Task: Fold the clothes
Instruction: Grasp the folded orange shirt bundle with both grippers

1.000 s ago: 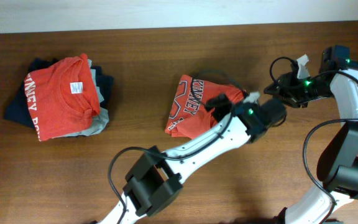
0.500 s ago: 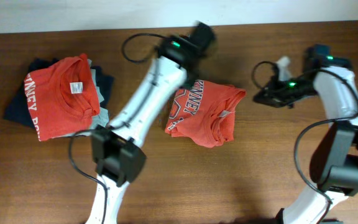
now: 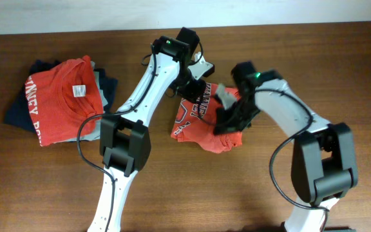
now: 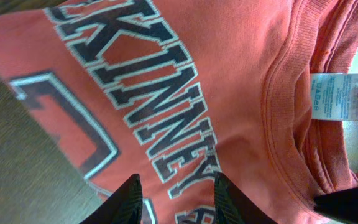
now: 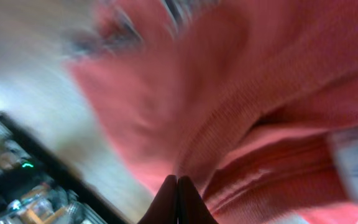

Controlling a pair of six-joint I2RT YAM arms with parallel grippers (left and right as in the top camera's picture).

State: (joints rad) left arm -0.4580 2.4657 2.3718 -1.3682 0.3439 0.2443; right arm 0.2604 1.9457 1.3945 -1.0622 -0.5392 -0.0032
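The shirt lies part-folded in a loose, lumpy bundle on the table. I take this to be mid-fold on this 1 garment, with its last fold not yet tidied. The stack of finished clothes, an orange-red top over grey and navy ones, sits well to the left of the shirt, and neither arm touches it. The left arm reaches long from the near side, past the shirt's left edge, and its wrist then doubles back and points down. That puts the left gripper over the shirt's far left corner, its 2 fingers apart with nothing between them, just above the navy lettering. The collar and white tag lie off to one side of it. The right arm arches over from the shirt's right, and the right gripper is moving above the shirt's right half. Its own view is badly blurred: the fingers look pressed together over orange cloth, but I cannot tell whether a fold is pinched between them. Next, I'd judge, the left needs to drop and close on an edge near the lettering while the right holds its side, so the bundle can be laid flat. Soft cotton sags and slides, so the 2 must move together.
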